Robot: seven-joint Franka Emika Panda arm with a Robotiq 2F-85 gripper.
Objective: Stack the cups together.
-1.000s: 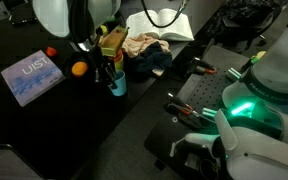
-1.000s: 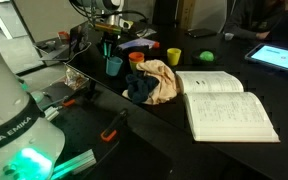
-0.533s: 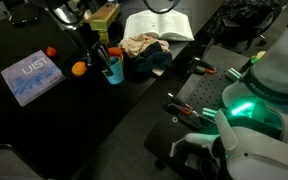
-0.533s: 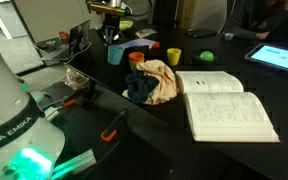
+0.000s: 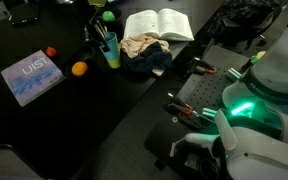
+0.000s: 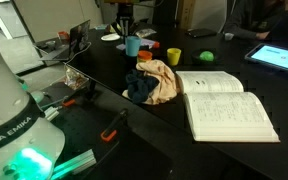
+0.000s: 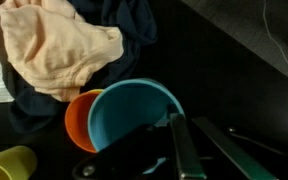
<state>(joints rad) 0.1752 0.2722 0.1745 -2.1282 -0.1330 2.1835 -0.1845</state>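
Clamped on the rim of the blue cup with the gripper, one finger down inside. Looks lifted off the table, right next to the orange cup and partly over it. Not stacked yet. Still to do: set blue into orange, then deal with the yellow cup nearby. Since half a second ago: carried across the table, now closer to the crumpled cloth.
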